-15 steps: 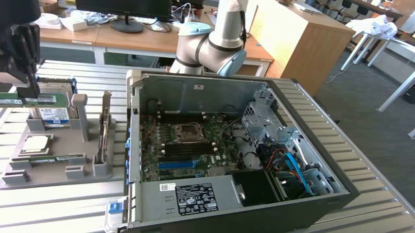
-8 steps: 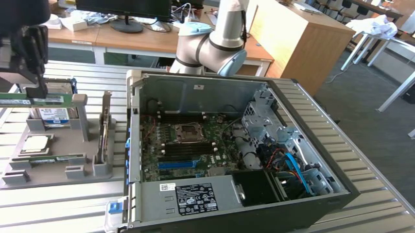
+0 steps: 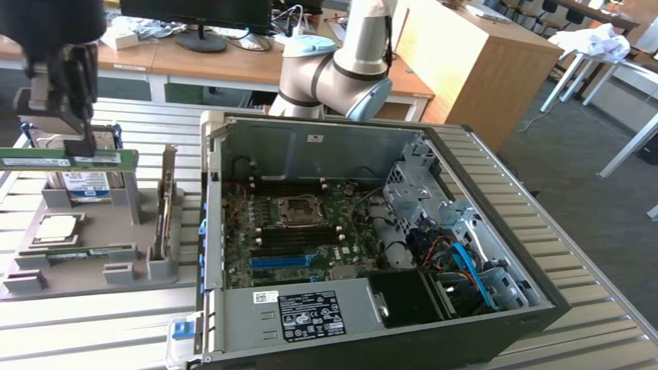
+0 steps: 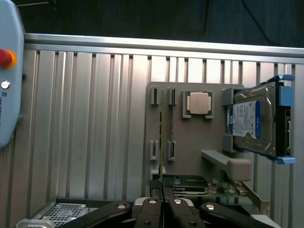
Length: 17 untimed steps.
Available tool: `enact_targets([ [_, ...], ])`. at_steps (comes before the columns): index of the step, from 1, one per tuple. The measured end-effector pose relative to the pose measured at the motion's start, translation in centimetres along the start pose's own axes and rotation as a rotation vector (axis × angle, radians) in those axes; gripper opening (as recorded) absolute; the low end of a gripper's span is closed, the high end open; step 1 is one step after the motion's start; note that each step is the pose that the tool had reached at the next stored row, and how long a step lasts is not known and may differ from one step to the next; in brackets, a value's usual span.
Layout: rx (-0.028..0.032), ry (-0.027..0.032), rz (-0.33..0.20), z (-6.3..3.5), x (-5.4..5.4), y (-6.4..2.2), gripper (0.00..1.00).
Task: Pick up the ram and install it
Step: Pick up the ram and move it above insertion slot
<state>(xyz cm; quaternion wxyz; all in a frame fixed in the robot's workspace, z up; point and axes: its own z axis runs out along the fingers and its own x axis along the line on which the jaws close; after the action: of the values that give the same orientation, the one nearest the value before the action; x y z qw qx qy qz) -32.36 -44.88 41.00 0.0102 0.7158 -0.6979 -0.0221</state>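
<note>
Ram (image 3: pixel 41 159): one long, narrow green circuit board with a pale label along its face. It is level, long axis running across the exterior view's left, standing on edge with its flat face toward the camera. It is clear of any surface, raised above the grey parts tray (image 3: pixel 103 227). The fingers (image 3: pixel 80 146) are clamped on its upper edge near the label. It sits well apart from the open computer case (image 3: pixel 308 146).

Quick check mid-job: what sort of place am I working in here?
Likely a robotics lab in an office-type room: an open computer case on a slatted metal table, a grey parts fixture beside it, and desks with a monitor behind.
</note>
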Motion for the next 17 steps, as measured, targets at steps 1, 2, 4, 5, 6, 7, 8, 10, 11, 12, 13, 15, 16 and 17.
enact_targets([
  [1,0.0000,0.0001,0.000,-0.01,0.0,-0.27,0.12],
  [2,0.0000,0.0000,0.000,-0.02,0.0,-0.50,0.12],
  [4,0.0000,0.0001,0.000,-0.05,0.0,-1.02,0.12],
  [5,0.0000,0.0001,0.000,-0.06,0.0,-1.29,0.12],
  [6,0.0000,0.0000,0.000,-0.07,0.0,-1.54,0.12],
  [7,-0.0001,0.0001,0.000,-0.09,0.0,-1.78,0.12],
  [8,-0.0001,0.0001,0.000,-0.10,0.0,-2.01,0.12],
  [10,0.0000,0.0000,0.000,-0.11,0.1,-2.43,0.12],
  [11,0.0000,0.0001,0.000,-0.13,0.1,-2.69,0.12],
  [12,0.0000,0.0000,0.000,-0.14,0.1,-2.97,0.12],
  [13,-0.0001,0.0001,0.000,-0.15,0.1,-3.26,0.12],
  [15,0.0000,0.0001,0.000,-0.18,0.1,-3.88,0.12],
  [16,-0.0001,0.0001,0.000,-0.20,0.1,-4.18,0.12],
  [17,0.0000,0.0000,0.000,-0.21,0.1,-4.49,0.12],
])
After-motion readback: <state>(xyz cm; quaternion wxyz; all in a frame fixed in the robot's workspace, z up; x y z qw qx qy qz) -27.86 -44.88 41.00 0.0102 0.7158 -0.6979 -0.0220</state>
